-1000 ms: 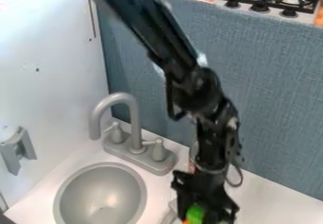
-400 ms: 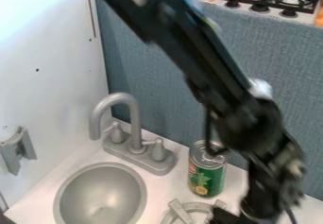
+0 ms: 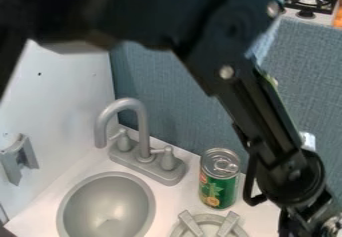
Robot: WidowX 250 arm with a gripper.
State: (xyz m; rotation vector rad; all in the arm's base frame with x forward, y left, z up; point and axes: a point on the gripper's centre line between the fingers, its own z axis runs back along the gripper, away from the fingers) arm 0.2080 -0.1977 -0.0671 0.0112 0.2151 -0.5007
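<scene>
Arm over the lower right, with the green can standing free
The step in hand looks like positioning rather than handling: the black arm (image 3: 294,178) angles down to the lower right of the frame, and I cannot tell whether the tool is apart, together or clamped on something. The green food can (image 3: 218,186) stands upright on the white tabletop (image 3: 177,201), right of the gray faucet (image 3: 142,126) and just behind the round gray fixture (image 3: 208,222) at the bottom edge. Any grasp on the can would call for lining up with its side, clear of the faucet base.
</scene>
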